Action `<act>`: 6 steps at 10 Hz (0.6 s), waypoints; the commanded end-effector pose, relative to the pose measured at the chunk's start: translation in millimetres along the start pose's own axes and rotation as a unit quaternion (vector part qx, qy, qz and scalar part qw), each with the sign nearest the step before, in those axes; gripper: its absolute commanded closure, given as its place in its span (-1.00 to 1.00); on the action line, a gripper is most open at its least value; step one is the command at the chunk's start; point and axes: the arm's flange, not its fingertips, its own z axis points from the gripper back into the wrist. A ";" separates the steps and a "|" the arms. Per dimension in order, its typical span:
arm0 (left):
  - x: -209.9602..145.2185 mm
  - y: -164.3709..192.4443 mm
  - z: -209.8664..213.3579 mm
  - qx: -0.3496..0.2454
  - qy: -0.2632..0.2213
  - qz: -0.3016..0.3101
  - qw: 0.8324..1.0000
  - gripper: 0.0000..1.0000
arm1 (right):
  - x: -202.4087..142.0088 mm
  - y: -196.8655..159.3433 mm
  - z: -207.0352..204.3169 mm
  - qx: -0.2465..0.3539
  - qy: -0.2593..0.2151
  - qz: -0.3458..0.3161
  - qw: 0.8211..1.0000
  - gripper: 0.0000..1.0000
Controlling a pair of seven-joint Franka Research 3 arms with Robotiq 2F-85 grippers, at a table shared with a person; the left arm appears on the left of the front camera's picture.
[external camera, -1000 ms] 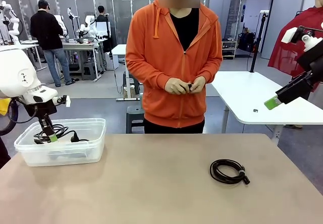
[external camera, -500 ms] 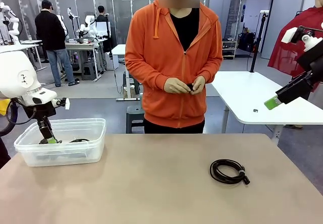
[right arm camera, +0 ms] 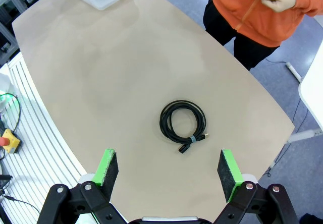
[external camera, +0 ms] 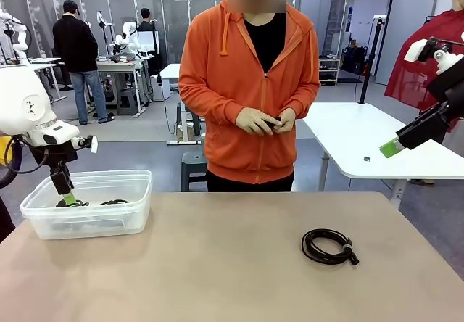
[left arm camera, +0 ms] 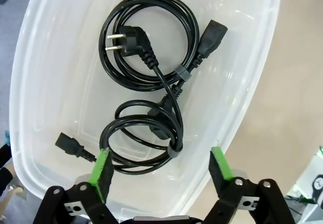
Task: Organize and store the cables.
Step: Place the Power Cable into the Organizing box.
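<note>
A second ago the left claw (left arm camera: 160, 153) was hanging over the clear tub (external camera: 109, 224) with a coil of cable pinched in it. Now this coil lies inside the tub and the claw stands wide, holding nothing, a little above the bottom. In the left wrist view I see two coils in the tub: one with a round two-pin plug (left arm camera: 132, 38), and a second coil (left arm camera: 175, 130) just beside it, nearer to the claw. The two look to touch where their cords cross. My judgement is that this cable is now stored and the left arm is free.

One cable (external camera: 349, 254) is not yet stored. It lies coiled on the bench (external camera: 217, 278), toward the robot's right side and well apart from the tub. The right claw (right arm camera: 167, 156) is high above the bench, also wide and with nothing in it; this coil is probably the next work.

The person's hands (external camera: 264, 122) hold something small and dark in front of the chest; what it is I cannot tell.

I can read no brand, label or writing on the cables or the tub
</note>
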 end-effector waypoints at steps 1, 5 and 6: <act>-4.7 -4.7 7.6 0.002 0.010 -0.004 1.000 -1.00 | -0.4 -0.5 -0.2 0.002 0.000 0.002 1.000 -1.00; -0.9 -1.4 13.9 0.010 -0.004 -0.001 1.000 -1.00 | -0.4 -0.5 -0.2 0.002 0.000 0.002 1.000 -1.00; -0.9 -1.4 13.9 0.010 -0.004 -0.001 1.000 -1.00 | -0.4 -0.5 -0.2 0.002 0.000 0.002 1.000 -1.00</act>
